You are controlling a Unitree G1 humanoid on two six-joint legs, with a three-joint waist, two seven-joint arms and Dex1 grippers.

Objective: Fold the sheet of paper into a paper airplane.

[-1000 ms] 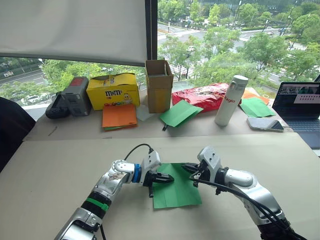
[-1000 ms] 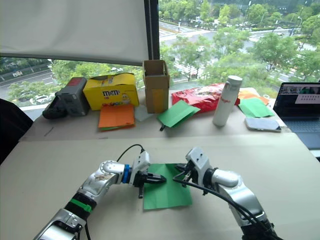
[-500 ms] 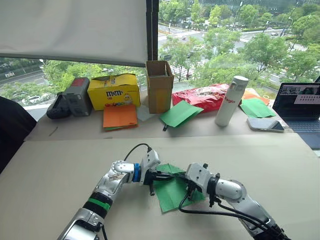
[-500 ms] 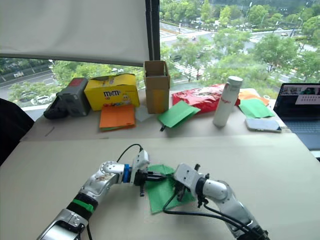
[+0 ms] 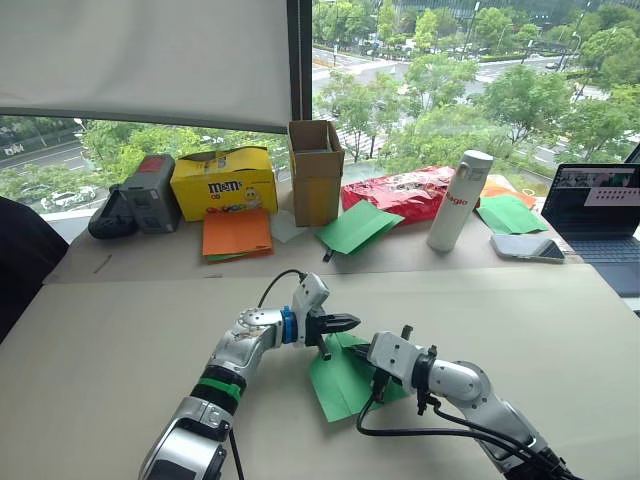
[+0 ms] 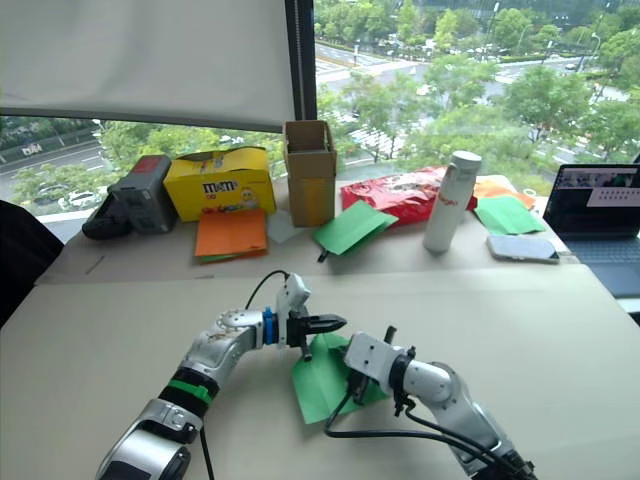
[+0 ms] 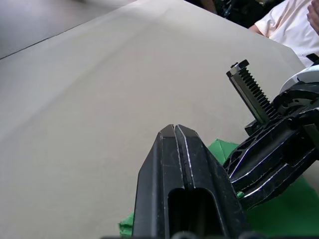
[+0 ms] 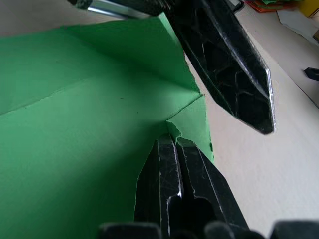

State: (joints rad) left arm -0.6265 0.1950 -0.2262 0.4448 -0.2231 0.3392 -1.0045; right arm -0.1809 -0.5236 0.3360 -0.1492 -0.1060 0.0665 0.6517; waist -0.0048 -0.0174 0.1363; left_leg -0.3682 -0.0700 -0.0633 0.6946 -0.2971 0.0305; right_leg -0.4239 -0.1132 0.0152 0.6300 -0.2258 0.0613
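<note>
You are looking at a scene lit by bright, even daylight from the window (image 5: pixel 450 80) behind the worktop (image 5: pixel 120 340). Shadows on it are soft and faint. In the right wrist view, the left claw (image 8: pixel 224 64) shows small glossy highlights and the far background is blurred.

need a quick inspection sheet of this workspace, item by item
surface: tan table, no spills seen
job's things: sheet of paper lies partly folded, one corner turned over
clutter: far edge holds yellow candy box, cardboard box, red bag, white bottle, spare orange sheets and spare green sheets, phone, laptop
grippers: left gripper shut beside the paper; right gripper shut on a paper edge
cables: black cable loops along right arm
surroundings: window, trees outside
</note>
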